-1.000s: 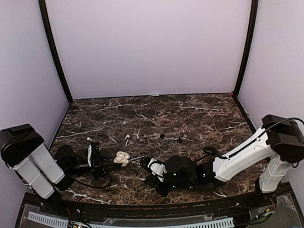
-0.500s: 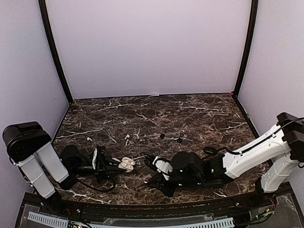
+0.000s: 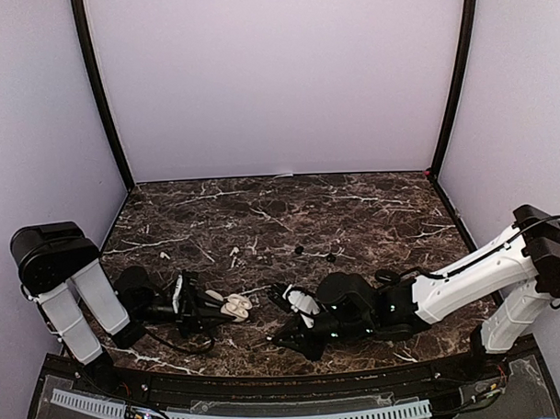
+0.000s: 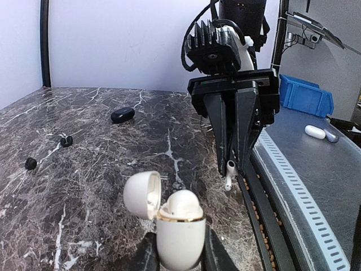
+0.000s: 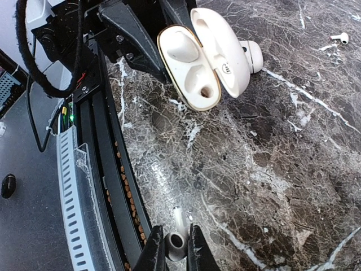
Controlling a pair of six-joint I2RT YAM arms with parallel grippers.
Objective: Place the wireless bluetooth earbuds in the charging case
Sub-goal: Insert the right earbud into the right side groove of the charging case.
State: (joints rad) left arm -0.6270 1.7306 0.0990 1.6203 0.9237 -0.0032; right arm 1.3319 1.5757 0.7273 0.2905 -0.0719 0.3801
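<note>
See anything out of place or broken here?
Nothing looks broken. On the marble table, two black earbuds lie loose in the middle, two white earbuds left of them, all apart from the open white case in the left tool.

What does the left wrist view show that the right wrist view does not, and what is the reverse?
Only the left wrist view: a black case, two black earbuds and a blue bin.
Only the right wrist view: the one empty socket inside the open white charging case, and a loose white earbud.
Both: that case held in the left gripper, and the white stemmed earbud pinched in the right gripper.
</note>
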